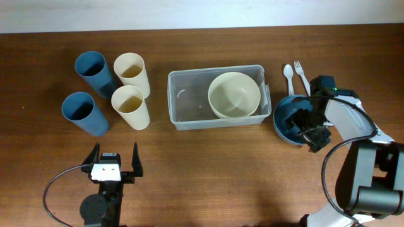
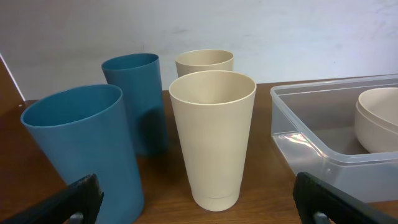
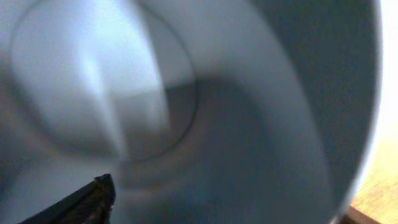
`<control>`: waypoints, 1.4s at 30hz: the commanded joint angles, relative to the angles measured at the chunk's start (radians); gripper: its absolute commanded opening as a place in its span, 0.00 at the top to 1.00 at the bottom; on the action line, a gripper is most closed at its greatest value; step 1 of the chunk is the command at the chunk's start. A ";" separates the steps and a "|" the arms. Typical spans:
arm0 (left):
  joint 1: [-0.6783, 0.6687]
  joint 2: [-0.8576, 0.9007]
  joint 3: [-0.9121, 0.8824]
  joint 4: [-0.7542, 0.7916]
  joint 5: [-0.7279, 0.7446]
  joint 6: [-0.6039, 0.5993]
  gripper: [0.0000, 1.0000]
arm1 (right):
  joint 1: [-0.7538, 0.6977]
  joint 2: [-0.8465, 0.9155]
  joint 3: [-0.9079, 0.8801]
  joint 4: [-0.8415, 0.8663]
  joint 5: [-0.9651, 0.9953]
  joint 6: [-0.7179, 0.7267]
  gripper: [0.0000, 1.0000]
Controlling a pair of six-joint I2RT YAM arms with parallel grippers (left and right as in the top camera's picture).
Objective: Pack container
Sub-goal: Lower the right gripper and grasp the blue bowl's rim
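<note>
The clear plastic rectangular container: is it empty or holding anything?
Holding something: the clear plastic rectangular container has two nested round cream bowls in its right half.

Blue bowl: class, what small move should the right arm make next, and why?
Probably close the fingers on the rim of the blue bowl and lift it slightly. The right gripper is at the bowl, which sits outside the container; space is free left of the cream bowls inside it.

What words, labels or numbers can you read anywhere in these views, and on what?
None: no readable word, number or sign in any view.
container, cream cup, blue cup, cream bowl: plain, no print.
white housing on the left hand: any marking is too small to read.
right wrist view: blurred, nothing legible.
</note>
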 commanded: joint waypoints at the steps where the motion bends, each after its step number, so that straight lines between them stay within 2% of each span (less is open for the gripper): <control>1: 0.003 -0.008 -0.006 0.000 0.011 0.016 0.00 | -0.005 -0.022 -0.011 0.000 0.020 0.007 0.17; 3: 0.003 -0.008 -0.006 0.000 0.011 0.016 0.00 | -0.005 -0.022 -0.011 0.000 0.023 0.003 0.18; 5: 0.003 -0.008 -0.006 0.000 0.011 0.016 0.00 | -0.005 -0.022 -0.011 0.000 0.036 0.004 0.32; 6: 0.003 -0.008 -0.006 0.000 0.011 0.016 0.00 | -0.005 -0.022 -0.011 0.000 0.039 0.004 0.34; 7: 0.003 -0.008 -0.006 0.000 0.011 0.016 0.00 | -0.005 -0.022 -0.011 0.000 0.039 0.004 0.34; 9: 0.003 -0.008 -0.006 0.000 0.011 0.016 0.00 | -0.005 -0.022 -0.011 0.000 0.039 0.004 0.22; 18: 0.003 -0.008 -0.006 0.000 0.011 0.016 0.00 | -0.005 -0.022 -0.070 0.101 0.042 0.008 0.19; 27: 0.003 -0.008 -0.006 0.000 0.011 0.016 0.00 | -0.005 -0.022 -0.073 0.127 0.042 0.008 0.50; 38: 0.003 -0.008 -0.006 0.000 0.011 0.016 0.00 | -0.005 -0.022 -0.073 0.137 0.042 0.008 0.94; 39: 0.003 -0.008 -0.006 0.000 0.011 0.016 0.00 | -0.006 -0.022 -0.073 0.138 0.042 0.008 0.97; 42: 0.003 -0.008 -0.006 0.000 0.011 0.016 0.00 | -0.024 -0.022 -0.073 0.138 0.041 0.009 0.96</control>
